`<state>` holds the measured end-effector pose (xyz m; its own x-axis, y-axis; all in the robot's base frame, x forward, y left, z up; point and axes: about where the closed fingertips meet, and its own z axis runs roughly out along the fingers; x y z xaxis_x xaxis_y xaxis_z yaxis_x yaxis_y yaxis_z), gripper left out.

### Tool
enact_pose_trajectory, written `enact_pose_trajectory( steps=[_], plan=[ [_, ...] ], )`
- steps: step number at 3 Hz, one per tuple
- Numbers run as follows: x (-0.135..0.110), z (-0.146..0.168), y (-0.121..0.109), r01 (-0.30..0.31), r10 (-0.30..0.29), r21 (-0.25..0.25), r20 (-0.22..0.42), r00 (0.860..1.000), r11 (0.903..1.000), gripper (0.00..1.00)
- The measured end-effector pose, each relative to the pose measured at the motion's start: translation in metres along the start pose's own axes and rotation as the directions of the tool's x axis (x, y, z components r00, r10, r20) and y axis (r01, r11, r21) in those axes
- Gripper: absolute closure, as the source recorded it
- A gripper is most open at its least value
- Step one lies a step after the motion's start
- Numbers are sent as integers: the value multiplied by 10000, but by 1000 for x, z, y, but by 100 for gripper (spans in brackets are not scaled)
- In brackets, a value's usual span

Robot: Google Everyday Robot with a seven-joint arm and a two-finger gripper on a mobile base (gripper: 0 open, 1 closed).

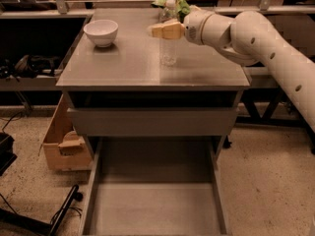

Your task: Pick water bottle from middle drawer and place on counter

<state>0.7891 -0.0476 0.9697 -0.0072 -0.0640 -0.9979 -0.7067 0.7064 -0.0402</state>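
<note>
The water bottle, clear and ribbed, stands upright on the grey counter, right of its centre. My gripper reaches in from the right on the white arm and sits about halfway up the bottle, below its cap. The middle drawer is pulled out below the counter. Its flat grey floor holds nothing.
A white bowl stands on the counter's back left. Something green lies at the counter's back edge behind the gripper. A closed drawer front sits above the open drawer. A cardboard box stands on the floor at the left.
</note>
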Motion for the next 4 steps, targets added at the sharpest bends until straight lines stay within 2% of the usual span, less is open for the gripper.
enact_pose_trajectory(
  steps=[1, 2, 3, 4],
  plan=[
    [-31, -15, 13, 975, -1001, -388, -730, 9923, 9945, 0],
    [-62, -88, 3, 2414, -2379, -206, -2696, 9331, 9702, 0],
    [-66, -193, -29, 3337, -2582, 794, -4766, 8403, 9393, 0],
    [-37, -273, -43, 3509, -2002, 1576, -5822, 7880, 9231, 0]
  ],
)
